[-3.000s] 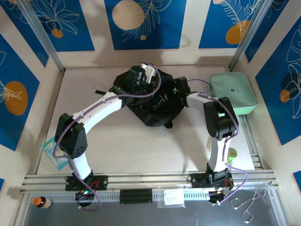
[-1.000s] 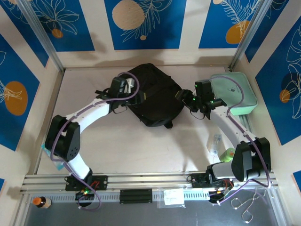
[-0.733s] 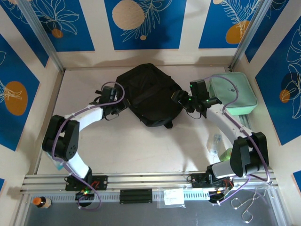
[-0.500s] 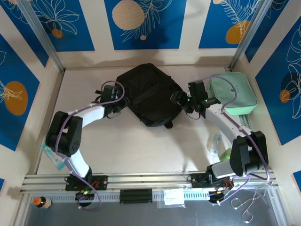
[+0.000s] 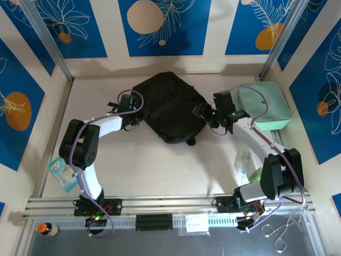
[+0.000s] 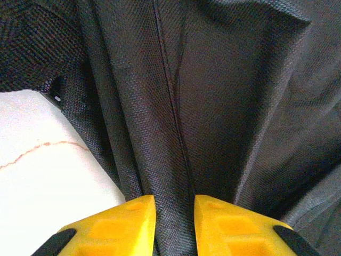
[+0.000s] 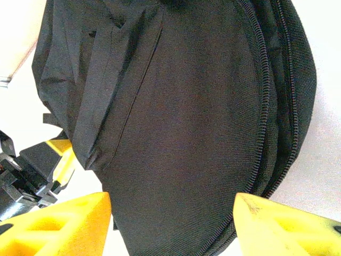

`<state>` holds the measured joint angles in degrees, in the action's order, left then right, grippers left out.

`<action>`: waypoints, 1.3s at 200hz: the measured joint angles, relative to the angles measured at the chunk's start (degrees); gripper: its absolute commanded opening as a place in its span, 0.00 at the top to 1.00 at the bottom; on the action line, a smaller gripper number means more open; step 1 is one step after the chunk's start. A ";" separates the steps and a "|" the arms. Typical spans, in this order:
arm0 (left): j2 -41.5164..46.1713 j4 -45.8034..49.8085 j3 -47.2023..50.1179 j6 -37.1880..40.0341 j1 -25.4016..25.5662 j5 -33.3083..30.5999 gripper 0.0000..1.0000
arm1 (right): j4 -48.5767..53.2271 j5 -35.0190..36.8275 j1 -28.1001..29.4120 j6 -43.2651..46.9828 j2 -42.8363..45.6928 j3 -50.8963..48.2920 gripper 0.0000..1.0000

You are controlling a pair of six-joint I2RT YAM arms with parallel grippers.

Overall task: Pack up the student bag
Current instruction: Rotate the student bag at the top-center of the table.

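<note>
The student bag (image 5: 168, 106), a large black backpack, lies flat at the back middle of the table. My left gripper (image 5: 135, 115) is at its left edge. In the left wrist view its yellow fingers (image 6: 130, 221) are partly open around a fold of the bag's black fabric (image 6: 176, 133). My right gripper (image 5: 202, 113) is at the bag's right edge. Its jaws (image 7: 170, 213) stand wide open over the bag's zipped side (image 7: 186, 122), holding nothing. The left gripper's finger (image 7: 61, 154) shows beyond the bag in the right wrist view.
A mint-green zip pouch (image 5: 265, 105) lies at the back right, next to the right arm. A clear packet (image 5: 245, 160) and a green object (image 5: 259, 175) sit by the right arm's base. A blue-white packet (image 5: 61, 173) lies at the left. Walls close in three sides.
The left gripper moved to the bag's left edge and is partly open around a fold of its fabric. The right gripper moved right, to the bag's right edge, and opened wider.
</note>
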<state>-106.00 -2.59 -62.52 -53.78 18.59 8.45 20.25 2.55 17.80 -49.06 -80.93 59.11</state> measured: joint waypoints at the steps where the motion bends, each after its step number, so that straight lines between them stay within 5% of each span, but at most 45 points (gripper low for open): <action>1: 0.00 0.00 0.00 0.07 0.00 -0.02 0.70 | 0.00 0.00 0.00 0.02 0.00 0.00 0.38; 38: 0.00 0.24 -0.02 -0.22 0.00 -1.31 0.68 | -0.02 -0.39 0.00 0.00 -0.04 -0.02 0.38; 70: -1.31 -0.02 -0.79 -0.28 0.00 -1.03 0.79 | -0.07 -0.61 0.00 0.00 -0.74 -0.02 0.38; 157: -4.17 -2.16 -3.02 -0.44 0.00 2.05 0.77 | -0.96 -1.68 -0.02 0.00 -5.68 -0.79 0.43; 204: -4.24 -2.08 -4.44 -0.31 -0.11 3.10 1.00 | -2.05 -2.56 -0.02 0.02 -11.47 -0.79 0.46; 260: -1.79 -2.14 -3.61 0.52 -0.22 3.28 1.00 | -2.62 -2.51 -0.46 1.09 -15.85 -0.11 0.54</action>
<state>-107.79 -4.73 -66.13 -53.25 18.37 11.73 17.63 0.03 17.34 -47.97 -96.77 59.00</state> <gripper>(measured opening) 0.041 0.476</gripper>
